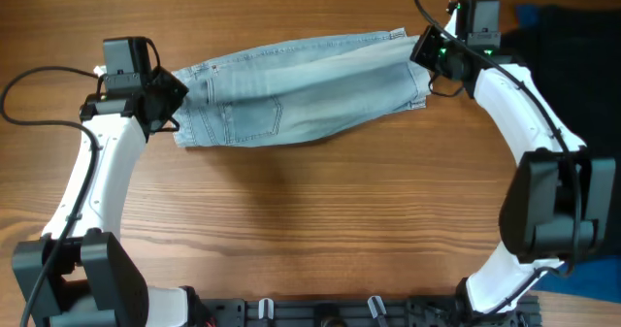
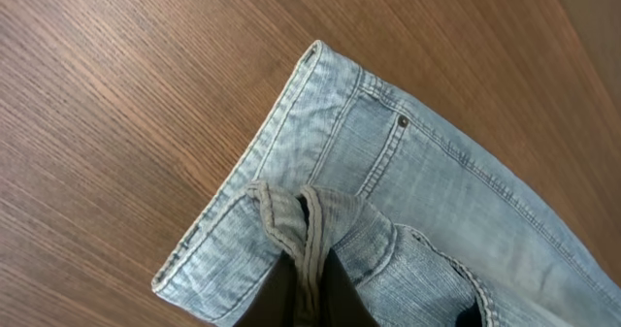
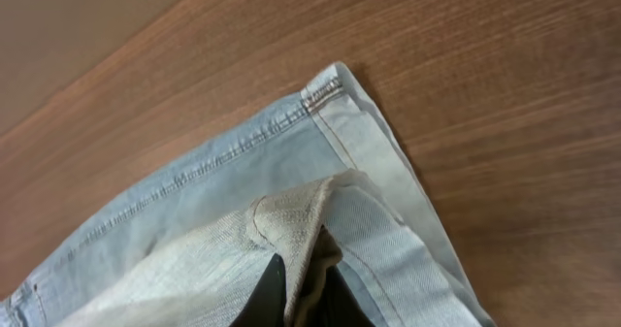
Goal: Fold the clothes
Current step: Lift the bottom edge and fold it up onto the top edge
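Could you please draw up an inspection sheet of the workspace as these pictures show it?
Surface: wooden table, plain wood grain.
Job's things: light-blue denim shorts, stretched lengthwise between both arms.
Clutter: black garment and dark blue fabric at the far right.
Grippers: left gripper shut on bunched denim at the waist end; right gripper shut on the leg end.
Cables: black cable looping beside the left arm; second cable running along the right arm.
Surroundings: nothing seen.
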Tool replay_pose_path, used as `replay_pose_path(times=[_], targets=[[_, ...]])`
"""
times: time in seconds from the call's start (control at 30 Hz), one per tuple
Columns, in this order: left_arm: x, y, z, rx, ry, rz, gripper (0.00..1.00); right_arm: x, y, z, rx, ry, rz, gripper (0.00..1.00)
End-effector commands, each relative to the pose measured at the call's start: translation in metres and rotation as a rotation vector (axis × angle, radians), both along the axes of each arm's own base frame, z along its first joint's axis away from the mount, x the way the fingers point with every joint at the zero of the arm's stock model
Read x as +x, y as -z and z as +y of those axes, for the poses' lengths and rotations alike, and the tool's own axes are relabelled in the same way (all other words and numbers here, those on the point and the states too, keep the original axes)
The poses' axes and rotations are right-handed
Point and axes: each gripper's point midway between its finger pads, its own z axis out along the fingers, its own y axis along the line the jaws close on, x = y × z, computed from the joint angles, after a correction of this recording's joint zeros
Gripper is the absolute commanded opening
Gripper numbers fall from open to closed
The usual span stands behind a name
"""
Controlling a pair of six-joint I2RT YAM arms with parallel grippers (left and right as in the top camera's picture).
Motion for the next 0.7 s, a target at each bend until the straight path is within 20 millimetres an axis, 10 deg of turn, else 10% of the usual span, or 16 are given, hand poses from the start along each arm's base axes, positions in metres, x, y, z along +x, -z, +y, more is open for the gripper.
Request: replay_pose_path(times=[0.0,0.4,0.5,0.67], targets=[[0.009,0.004,0.015,0.031,-0.042,-0.002,0.04,0.017,0.011,-0.006,-0.009,0.056,-0.015,0.04],[0.051,0.073,0.02,0.031,-0.041,0.004,0.18,0.047,0.052,0.014,0.011,0.047,-0.071,0.14],[0.072,0.056,0.015,0.064,0.062,-0.1,0.56,0.062,0.035,0.024,0.006,-0.046,-0.186,0.58],[0.09,-0.023,0.001,0.082,0.191,-0.295,0.78,0.082,-0.036,0.044,0.076,-0.286,-0.384,0.72]])
